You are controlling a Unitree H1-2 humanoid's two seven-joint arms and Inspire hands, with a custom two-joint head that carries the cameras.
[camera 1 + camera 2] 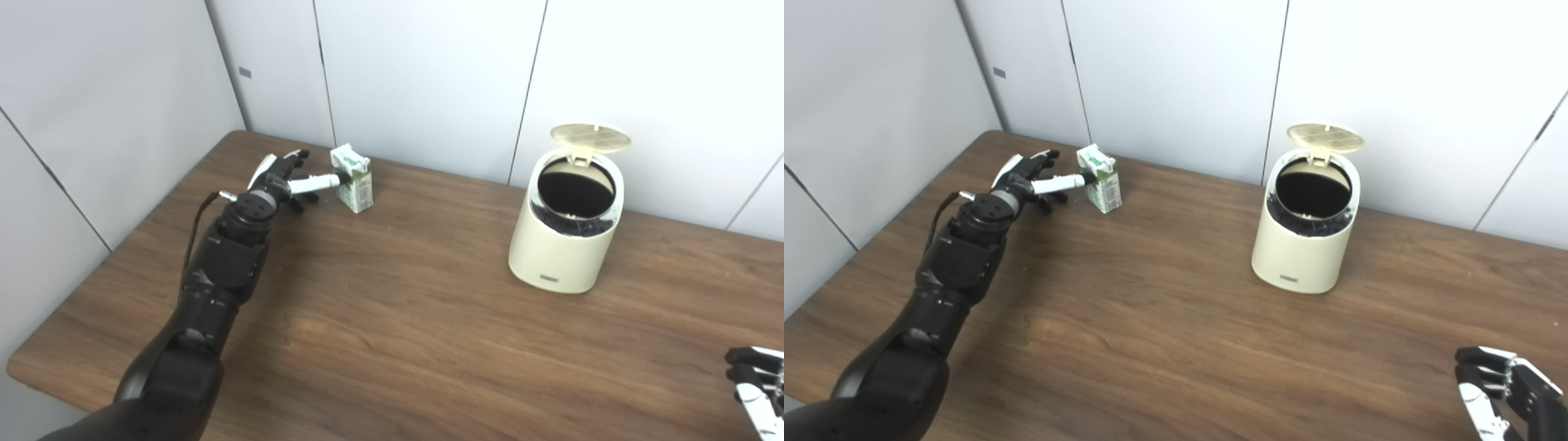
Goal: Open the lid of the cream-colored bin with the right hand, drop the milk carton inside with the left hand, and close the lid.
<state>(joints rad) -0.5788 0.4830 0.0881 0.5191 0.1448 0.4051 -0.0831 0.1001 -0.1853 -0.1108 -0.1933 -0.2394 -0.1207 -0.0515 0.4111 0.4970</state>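
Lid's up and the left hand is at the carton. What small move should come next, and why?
Probably close the left hand around the milk carton. The lid of the cream-colored bin already stands open, the carton is upright on the table, and the fingers look spread beside it, one reaching its side, not yet gripping. The right hand waits low at the near right.

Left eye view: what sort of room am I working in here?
Probably an office or lab test corner: a plain wood-grain table set against bare white panel walls, with only a cream-colored bin, its lid open, and a milk carton as props.
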